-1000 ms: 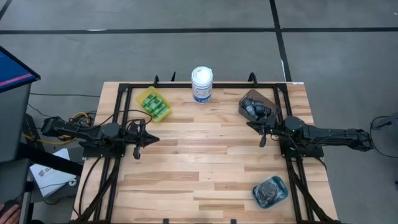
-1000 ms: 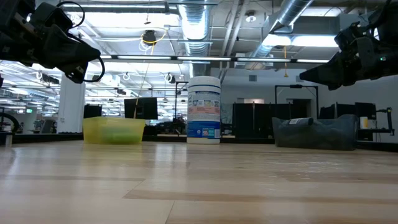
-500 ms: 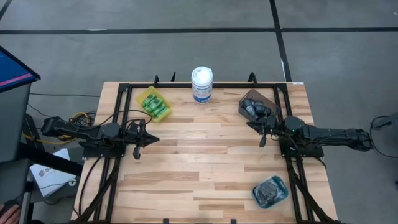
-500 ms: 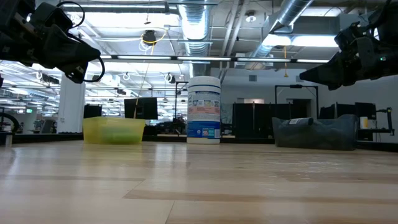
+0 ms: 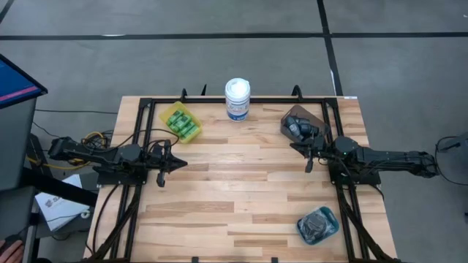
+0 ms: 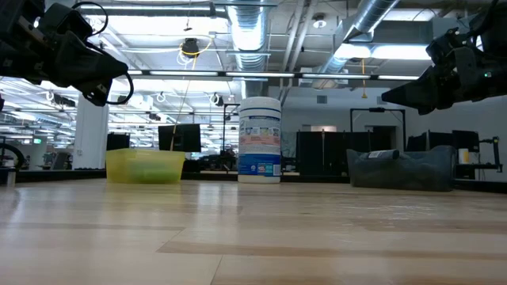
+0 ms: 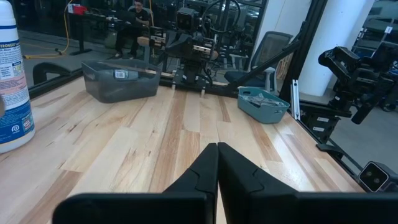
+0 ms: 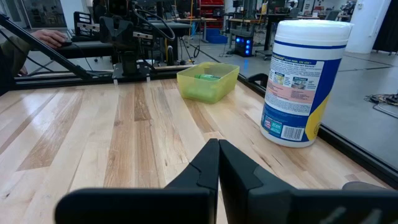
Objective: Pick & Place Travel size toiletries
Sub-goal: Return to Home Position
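A duct-ceilinged hall (image 6: 253, 32) is surrounding the pale planked wooden table (image 5: 241, 183). Green mini bottles (image 5: 183, 124) are lying in the translucent yellow bin (image 8: 214, 91) near its far-left corner. Left gripper (image 7: 217, 147) and right gripper (image 8: 218, 143) are hovering, fingers pressed together, empty.

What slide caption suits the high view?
Green bottles in the yellow bin, dark bottles in the brown bin, discs in the teal bin; left claw and right claw shut above the table.

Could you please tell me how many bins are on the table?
3: the yellow bin left of the white tub, the dark bin right of it, and the teal bin alone near the opposite edge, to the right.
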